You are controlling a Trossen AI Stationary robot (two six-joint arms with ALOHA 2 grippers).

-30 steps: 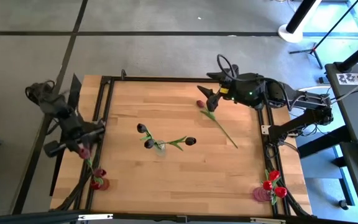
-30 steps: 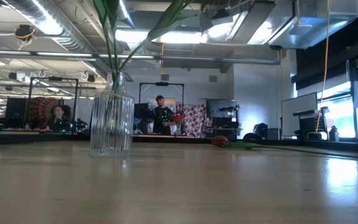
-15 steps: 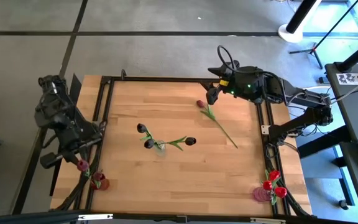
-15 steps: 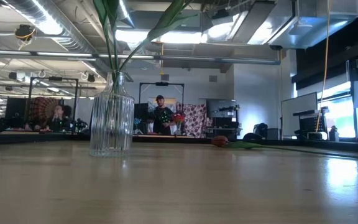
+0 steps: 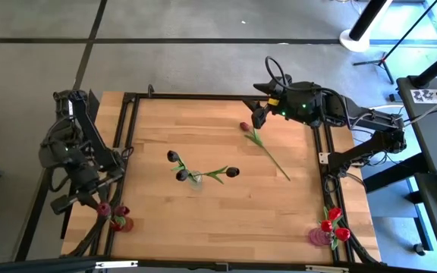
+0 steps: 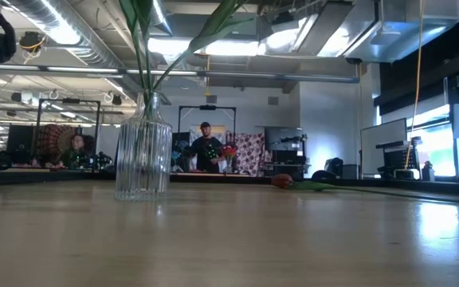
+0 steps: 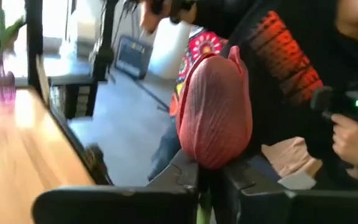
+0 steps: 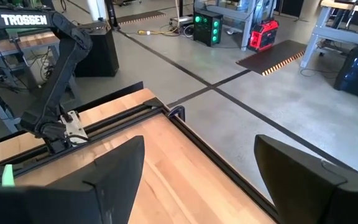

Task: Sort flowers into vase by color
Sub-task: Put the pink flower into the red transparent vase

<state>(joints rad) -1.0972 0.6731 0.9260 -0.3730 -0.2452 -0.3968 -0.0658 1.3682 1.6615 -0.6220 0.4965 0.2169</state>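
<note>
My left gripper (image 5: 101, 206) is at the table's left edge near the front, shut on a mauve-pink tulip (image 7: 215, 112) whose head (image 5: 103, 208) shows beside a small vase (image 5: 120, 223) holding dark red heads. A ribbed glass vase (image 5: 195, 180) (image 6: 143, 151) stands mid-table with dark maroon tulips. One loose tulip (image 5: 266, 152) (image 6: 281, 181) lies flat on the table's far right part. My right gripper (image 5: 259, 116) hovers open just beyond its head (image 5: 244, 127). A pink vase (image 5: 319, 236) with red tulips stands at the near right corner. My left gripper pinches the mauve-pink tulip by its green stem (image 7: 201, 210) right under the head, between the two fingers (image 7: 185, 177). The head sticks out past the fingertips, lifted clear of the table. The rest of the stem is hidden behind the gripper.
Black rails (image 5: 127, 136) frame the wooden table. A person in a dark sleeve with an orange pattern (image 7: 278, 56) is close behind the left gripper, and another person (image 6: 205, 147) stands far back in the room. Bare wood lies between the glass vase and the near edge.
My left arm has swung toward the table's near edge along the left rail, carrying the mauve-pink tulip down beside the small vase. My right gripper has drawn back slightly toward the far right, away from the loose tulip's head. The loose tulip has stayed put.
</note>
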